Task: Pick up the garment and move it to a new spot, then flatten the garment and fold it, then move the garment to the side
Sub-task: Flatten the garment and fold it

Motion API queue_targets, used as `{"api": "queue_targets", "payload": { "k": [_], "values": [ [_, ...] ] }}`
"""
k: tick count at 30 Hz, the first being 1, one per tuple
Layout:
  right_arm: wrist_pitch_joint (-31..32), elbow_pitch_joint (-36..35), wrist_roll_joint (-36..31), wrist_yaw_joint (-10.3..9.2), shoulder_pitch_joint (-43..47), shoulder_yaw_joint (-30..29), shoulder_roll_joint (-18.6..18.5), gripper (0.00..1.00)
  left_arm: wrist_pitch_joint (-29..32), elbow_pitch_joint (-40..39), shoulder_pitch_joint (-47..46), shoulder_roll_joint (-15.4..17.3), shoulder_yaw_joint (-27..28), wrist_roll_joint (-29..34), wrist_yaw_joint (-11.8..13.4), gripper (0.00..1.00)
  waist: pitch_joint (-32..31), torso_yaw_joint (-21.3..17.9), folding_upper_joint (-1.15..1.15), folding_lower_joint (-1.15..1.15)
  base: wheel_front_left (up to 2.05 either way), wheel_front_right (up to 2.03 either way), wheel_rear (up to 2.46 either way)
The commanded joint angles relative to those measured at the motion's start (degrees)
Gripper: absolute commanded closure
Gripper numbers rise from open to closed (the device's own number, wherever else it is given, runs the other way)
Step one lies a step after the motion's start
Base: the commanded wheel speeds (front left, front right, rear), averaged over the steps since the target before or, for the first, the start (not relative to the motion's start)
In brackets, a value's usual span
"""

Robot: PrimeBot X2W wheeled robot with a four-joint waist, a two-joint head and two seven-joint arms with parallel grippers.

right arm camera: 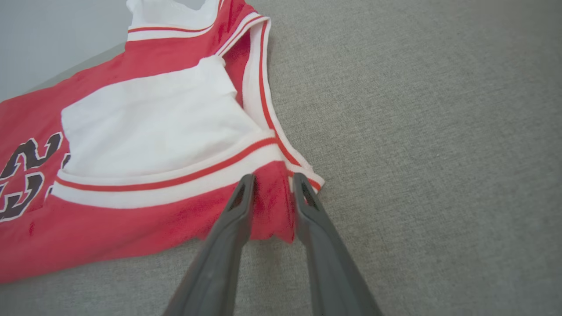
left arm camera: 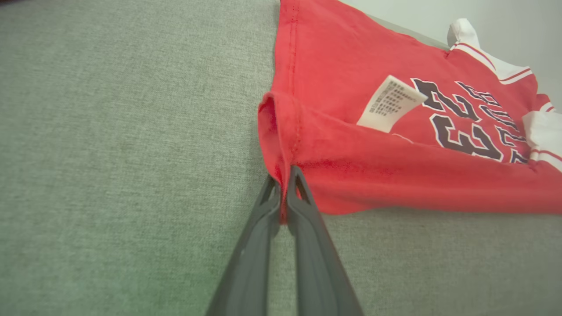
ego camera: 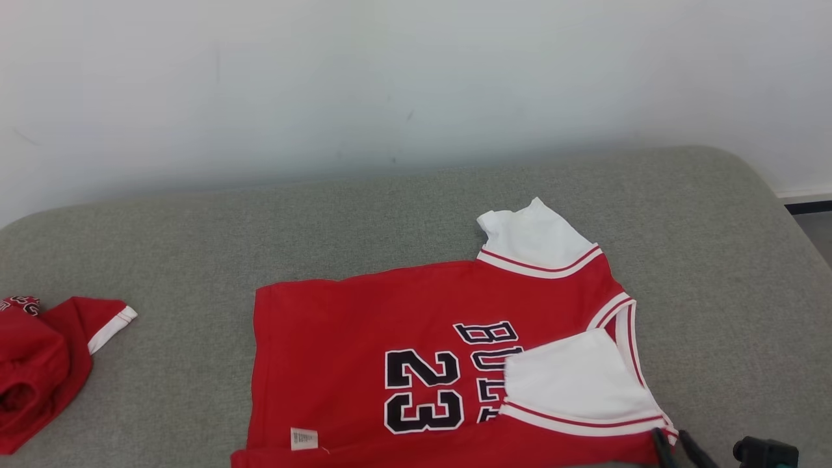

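The garment [ego camera: 403, 338] is a red jersey with a black "23", white sleeves and a white label. It lies flat on the grey cushion [ego camera: 195, 221], with its near sleeve folded over the chest. In the left wrist view my left gripper [left arm camera: 284, 177] is shut on the garment's [left arm camera: 373, 145] hem corner, which bunches between the fingers. My right gripper [right arm camera: 273, 177] is opening around a red fold at the garment's [right arm camera: 145, 127] shoulder corner, just below the striped armhole trim. The head view shows the right gripper [ego camera: 671, 439] at the garment's lower right corner.
A second red piece of clothing [ego camera: 45, 364] lies crumpled at the cushion's left edge. A pale wall [ego camera: 390, 84] rises behind the cushion. Bare grey cushion spreads to the right and behind the garment. A dark part of my right arm [ego camera: 766, 452] sits at the bottom right.
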Motion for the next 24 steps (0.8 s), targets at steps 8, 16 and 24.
{"api": "queue_targets", "payload": {
  "k": [8,16,24],
  "values": [
    [-1.74,-8.77,-7.24,-0.16,-0.36,-6.24,2.83,0.0,-0.17,-9.03,-1.04,-0.71,6.07,3.12,1.05,0.0,-0.31,0.19,0.0,0.0,0.0,0.0,0.0],
    [-3.13,-19.9,-15.64,-0.15,0.16,-11.24,7.13,0.0,-0.18,-18.7,-0.74,-0.77,10.84,9.84,2.24,0.0,-0.5,0.48,0.0,0.0,0.0,0.0,0.0],
    [-3.11,-30.64,-24.09,-0.15,3.73,-12.79,10.62,0.0,-0.18,-21.87,0.68,-0.36,12.96,15.81,2.38,0.0,-0.83,0.86,0.0,0.0,0.0,0.0,0.0]
  ]
}}
